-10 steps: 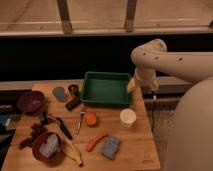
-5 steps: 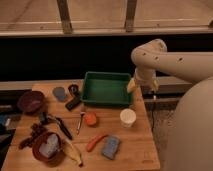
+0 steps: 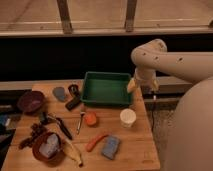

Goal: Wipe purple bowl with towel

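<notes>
Status, approx.:
- Round dark maroon-purple bowl (image 3: 31, 101): far left on the wooden table (image 3: 142, 147), unwiped by the look of it.
- Small pale grey-blue towel (image 3: 50, 146): lying in the orange-red bowl (image 3: 36, 151), front left, not yet picked up.
- Gripper (image 3: 131, 86): by the right rim of the green plastic tray (image 3: 106, 75), jaws apart, empty.
- Est.: task at start; grab + wipe both left.

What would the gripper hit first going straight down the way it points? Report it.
Probably the right rim of the green tray, or the bare table just beside it. The gripper hangs open above that corner, pointing down, and depth is unclear.
</notes>
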You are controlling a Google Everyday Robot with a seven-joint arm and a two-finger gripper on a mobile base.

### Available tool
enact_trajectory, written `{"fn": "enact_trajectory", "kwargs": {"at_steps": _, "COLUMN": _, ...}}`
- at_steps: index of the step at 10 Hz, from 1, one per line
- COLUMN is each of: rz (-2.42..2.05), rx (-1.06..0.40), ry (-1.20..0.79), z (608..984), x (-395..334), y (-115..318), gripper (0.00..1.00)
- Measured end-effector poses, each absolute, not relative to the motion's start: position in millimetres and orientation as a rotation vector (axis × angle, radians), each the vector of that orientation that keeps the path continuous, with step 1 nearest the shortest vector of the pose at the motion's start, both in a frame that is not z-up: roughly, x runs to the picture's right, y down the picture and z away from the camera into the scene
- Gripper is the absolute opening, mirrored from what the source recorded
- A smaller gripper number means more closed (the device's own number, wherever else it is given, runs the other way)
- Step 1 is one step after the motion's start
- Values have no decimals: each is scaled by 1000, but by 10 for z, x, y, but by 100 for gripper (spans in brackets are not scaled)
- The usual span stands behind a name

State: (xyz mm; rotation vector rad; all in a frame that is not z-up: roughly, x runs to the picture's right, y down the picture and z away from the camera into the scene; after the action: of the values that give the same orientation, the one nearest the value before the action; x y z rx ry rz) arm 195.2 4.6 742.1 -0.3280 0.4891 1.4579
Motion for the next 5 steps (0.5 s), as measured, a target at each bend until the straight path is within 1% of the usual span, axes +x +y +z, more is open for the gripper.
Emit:
{"fn": "enact_trajectory", "kwargs": {"at_steps": 3, "rz": 1452, "rx": -336, "ry": 479, "z": 7427, "x": 1922, "y": 57, "gripper": 78}}
{"fn": "enact_trajectory", "kwargs": {"at_steps": 5, "rz": 1439, "rx": -376, "ry": 443, "z": 7461, "x": 1771, "y": 119, "gripper": 78}}
